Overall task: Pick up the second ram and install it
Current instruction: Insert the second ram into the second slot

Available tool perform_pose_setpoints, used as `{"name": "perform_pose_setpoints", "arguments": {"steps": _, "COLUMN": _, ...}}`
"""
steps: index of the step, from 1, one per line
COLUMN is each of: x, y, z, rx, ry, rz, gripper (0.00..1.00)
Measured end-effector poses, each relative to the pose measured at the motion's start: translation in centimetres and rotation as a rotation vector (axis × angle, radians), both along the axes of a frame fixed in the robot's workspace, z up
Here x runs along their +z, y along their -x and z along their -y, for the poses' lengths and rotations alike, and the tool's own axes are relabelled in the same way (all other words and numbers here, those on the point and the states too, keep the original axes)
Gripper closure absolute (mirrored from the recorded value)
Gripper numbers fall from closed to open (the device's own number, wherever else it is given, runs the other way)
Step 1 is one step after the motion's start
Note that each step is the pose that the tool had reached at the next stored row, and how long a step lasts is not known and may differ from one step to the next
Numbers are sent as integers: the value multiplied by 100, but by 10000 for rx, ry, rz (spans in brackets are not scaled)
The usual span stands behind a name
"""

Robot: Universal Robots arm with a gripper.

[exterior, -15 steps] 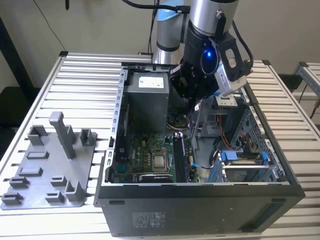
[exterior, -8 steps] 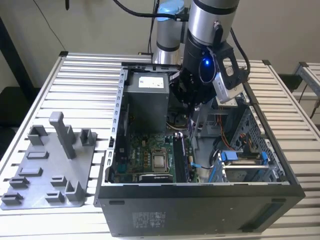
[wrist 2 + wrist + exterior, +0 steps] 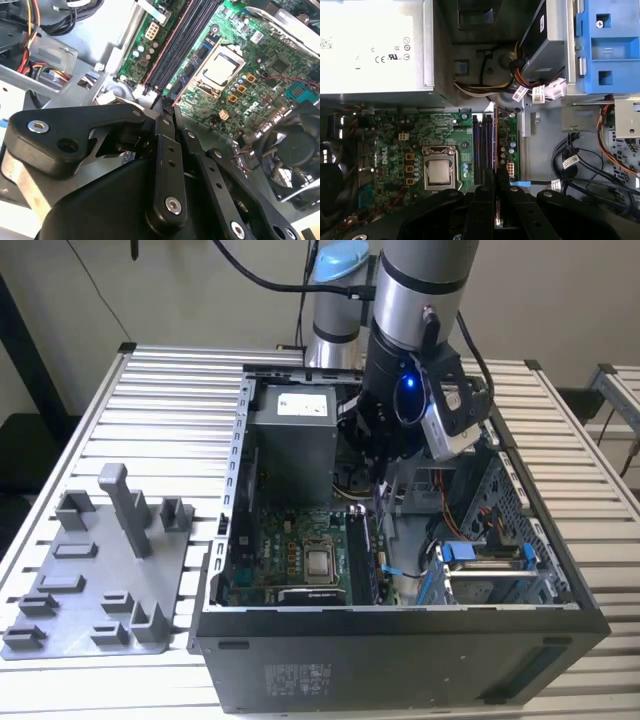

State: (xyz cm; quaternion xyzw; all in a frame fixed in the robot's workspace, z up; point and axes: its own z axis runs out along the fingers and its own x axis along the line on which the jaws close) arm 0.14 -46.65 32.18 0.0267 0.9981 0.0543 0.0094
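Pincer (image 3: pixel 495 192) clenched on the second ram (image 3: pixel 495 145), stick edge-on, by the memory slots (image 3: pixel 481 150), inside open computer case (image 3: pixel 400 660)

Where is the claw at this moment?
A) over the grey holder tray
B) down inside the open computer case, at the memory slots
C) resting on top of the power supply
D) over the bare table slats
B: in the first wrist view the claw sits over the memory slots on the motherboard, closed on the second ram, which is seen edge-on.
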Motion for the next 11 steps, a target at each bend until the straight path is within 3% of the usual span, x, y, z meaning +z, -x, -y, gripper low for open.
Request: {"name": "perform_pose_setpoints", "arguments": {"steps": 11, "x": -200, "y": 0, "z": 0, "rx": 1, "ry": 2, "rz": 0, "gripper": 86}}
